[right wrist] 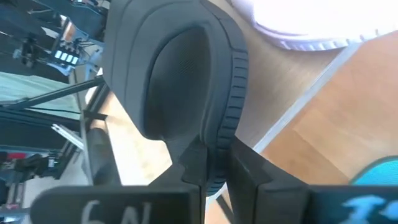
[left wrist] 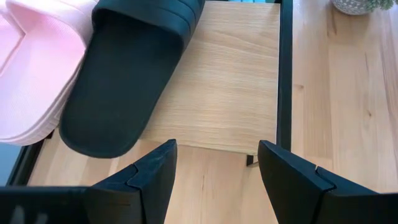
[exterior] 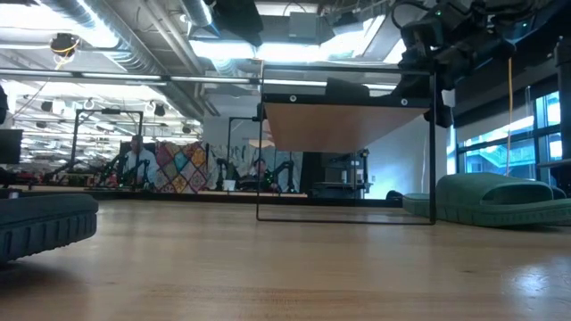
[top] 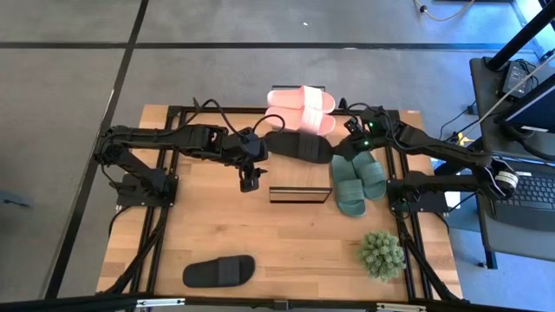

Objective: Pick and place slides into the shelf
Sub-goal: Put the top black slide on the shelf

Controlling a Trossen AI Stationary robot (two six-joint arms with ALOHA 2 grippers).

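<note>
- My right gripper (right wrist: 214, 168) is clenched on the rim of a black slide (right wrist: 180, 81); in my right wrist view the two fingers pinch the slide's edge between them.
- From above, that black slide (top: 299, 146) lies across the top of the shelf (top: 299, 194), just beside the pink pair (top: 301, 107) side by side at the shelf's far end.
- My left gripper (left wrist: 214, 180) is released, fingers about half open, hovering just off the left end of the shelf plank near the slide's free end and touching nothing.
- To do this step well, I judge I should lower the slide until its sole lies flat on the plank before letting go, keeping it square to the frame and clear of the pink pair.
- I would open slowly and lift straight away, so the foam edge does not drag with my fingers.
- My left gripper could steady the free end if the slide tips, but it should stay out of the landing spot.
- Further out, the green pair (top: 355, 180) sits on the table (top: 217, 225) beside the shelf, and the second black slide (top: 218, 271) lies alone near the table's front edge, well apart from the rest.
- A small potted plant (top: 381, 253) stands at the front right corner of the table.
- Writing: part of a marking shows on my right gripper's body, but I cannot read it reliably. No brand shows on any slide.
</note>
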